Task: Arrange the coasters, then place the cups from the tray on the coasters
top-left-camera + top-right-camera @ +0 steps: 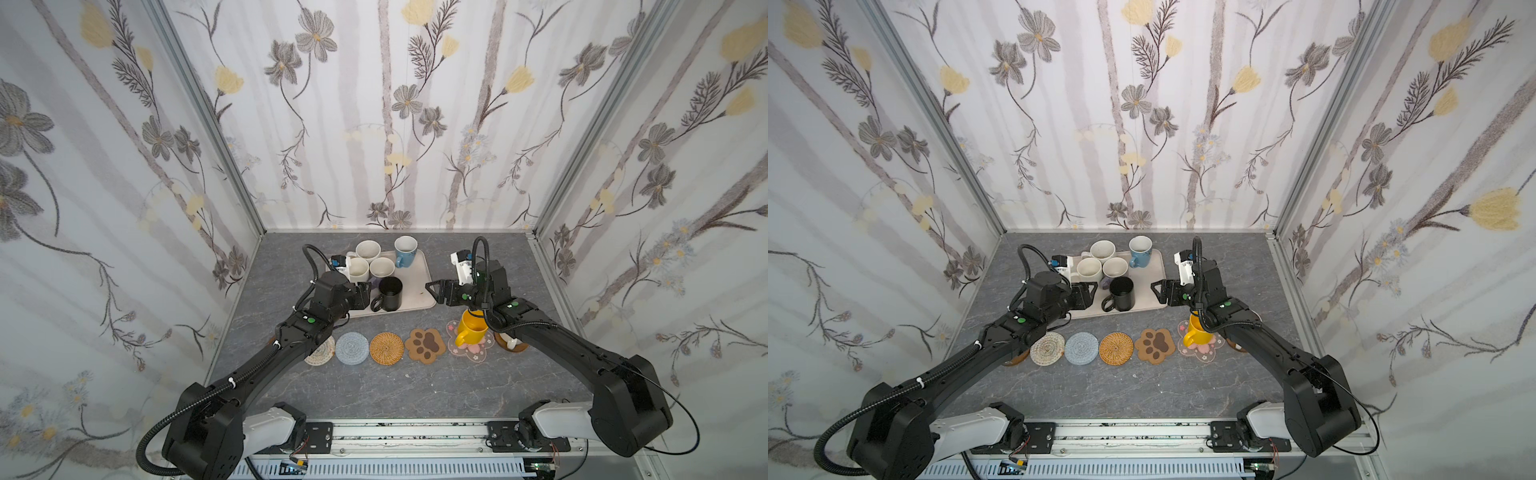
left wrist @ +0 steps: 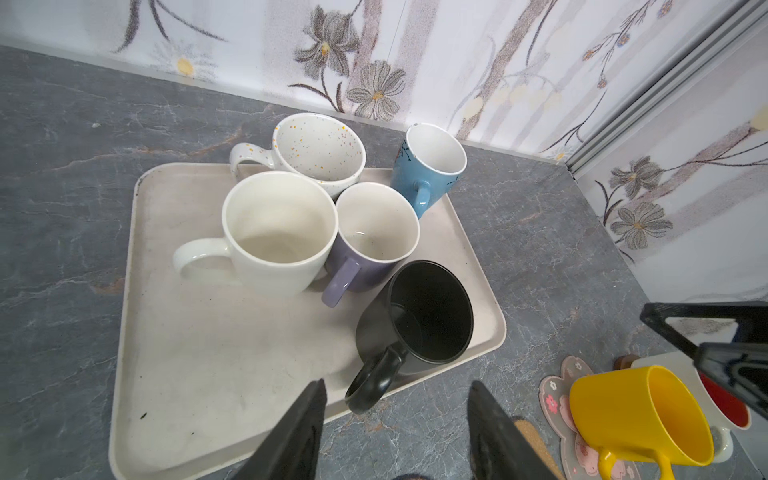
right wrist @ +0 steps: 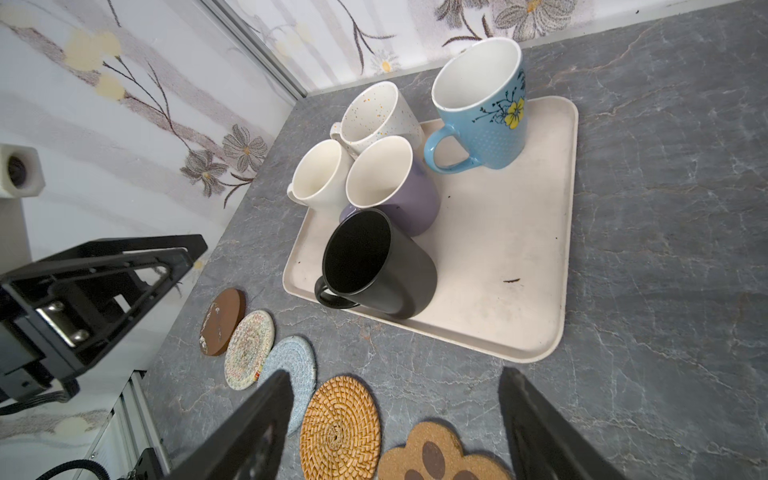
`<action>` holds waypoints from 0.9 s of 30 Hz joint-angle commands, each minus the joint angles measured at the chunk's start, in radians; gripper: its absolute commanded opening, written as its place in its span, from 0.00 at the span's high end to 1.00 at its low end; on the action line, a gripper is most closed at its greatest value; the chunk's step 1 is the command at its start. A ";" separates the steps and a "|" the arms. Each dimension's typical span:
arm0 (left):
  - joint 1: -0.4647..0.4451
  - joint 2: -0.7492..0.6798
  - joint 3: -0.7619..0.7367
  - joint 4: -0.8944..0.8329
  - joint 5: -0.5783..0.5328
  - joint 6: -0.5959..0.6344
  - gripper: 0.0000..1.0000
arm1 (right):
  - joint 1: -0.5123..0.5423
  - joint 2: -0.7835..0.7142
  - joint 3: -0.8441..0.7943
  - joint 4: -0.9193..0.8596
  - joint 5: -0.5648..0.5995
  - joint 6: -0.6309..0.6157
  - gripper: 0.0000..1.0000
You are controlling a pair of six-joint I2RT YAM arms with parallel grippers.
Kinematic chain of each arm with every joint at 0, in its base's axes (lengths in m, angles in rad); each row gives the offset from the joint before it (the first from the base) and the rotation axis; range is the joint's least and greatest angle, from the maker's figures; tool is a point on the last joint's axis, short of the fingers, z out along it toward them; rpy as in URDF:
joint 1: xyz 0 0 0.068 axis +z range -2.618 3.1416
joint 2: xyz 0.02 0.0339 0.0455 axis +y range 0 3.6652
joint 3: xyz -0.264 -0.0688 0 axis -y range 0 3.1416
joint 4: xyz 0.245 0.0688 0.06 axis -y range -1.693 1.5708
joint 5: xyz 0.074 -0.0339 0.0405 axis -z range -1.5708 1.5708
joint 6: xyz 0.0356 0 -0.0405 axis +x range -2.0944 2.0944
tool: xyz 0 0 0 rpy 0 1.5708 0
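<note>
Left end effector [image 2: 397, 390]: jaws apart, empty, low at the near rim of the tray [image 2: 208, 353], with the handle of the black mug [image 2: 419, 316] just ahead. Right end effector [image 3: 394, 376]: jaws wide, empty, above the tabletop [image 1: 374, 386] beside the tray.

Risks, as I judge them:
- A pinch on the handle alone could let the black mug swing or tip.
- It stands close to the lavender mug [image 2: 374, 237], and a crooked lift could knock the cluster.
- Both arms are near the same tray and could collide.

Counts:
- Mugs: seven.
  - Five on the tray: black, lavender, cream [image 2: 278, 232], speckled [image 2: 320, 145], light blue [image 2: 432, 166].
  - Two placed: yellow [image 1: 471, 328] on the blossom coaster [image 1: 473, 353], and red-lined white [image 2: 725, 411] on a brown disc [image 1: 519, 347].
- Coasters: seven, in a row. Five are bare: brown disc [image 3: 222, 320], beige woven [image 1: 1047, 348], blue crochet [image 1: 352, 348], rattan [image 1: 386, 348], paw [image 1: 426, 345].
</note>
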 commanded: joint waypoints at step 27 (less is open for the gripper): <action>-0.051 0.348 0.155 -0.044 0.045 0.146 0.59 | -0.035 -0.005 -0.086 0.167 -0.074 0.018 0.25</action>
